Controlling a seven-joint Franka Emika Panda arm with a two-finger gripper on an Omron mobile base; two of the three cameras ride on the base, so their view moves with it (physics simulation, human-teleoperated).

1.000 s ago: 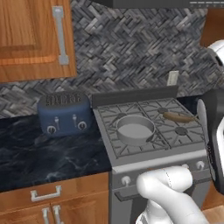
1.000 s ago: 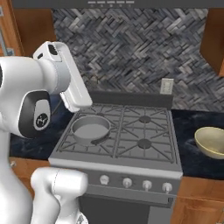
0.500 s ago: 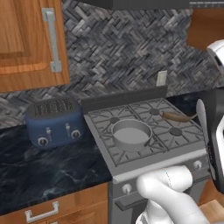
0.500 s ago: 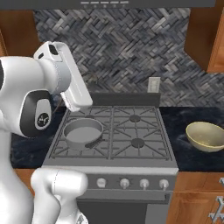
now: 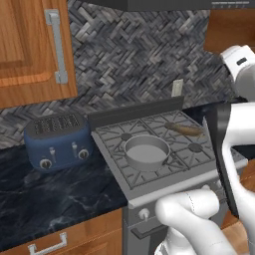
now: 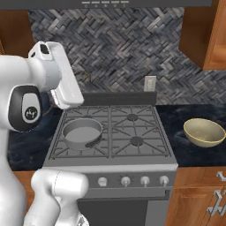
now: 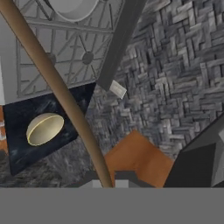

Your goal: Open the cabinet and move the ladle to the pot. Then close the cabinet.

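Observation:
My gripper is shut on a long brown handle, the ladle, which runs from between the fingertips up toward the stove. A brown stretch of the ladle pokes out from behind my forearm over the rear right burner. The grey pot sits on the front left burner, and the pot holds nothing. The wall cabinet hangs at the upper left with its door shut and its silver bar handle upright.
A blue toaster stands on the dark counter left of the stove. A yellowish bowl rests on the counter to the right. Another wood cabinet hangs upper right, and a wall outlet sits behind the stove.
The whole scene has slid slightly left in both base views, so the base has moved. The arm has shifted left too and keeps its grip.

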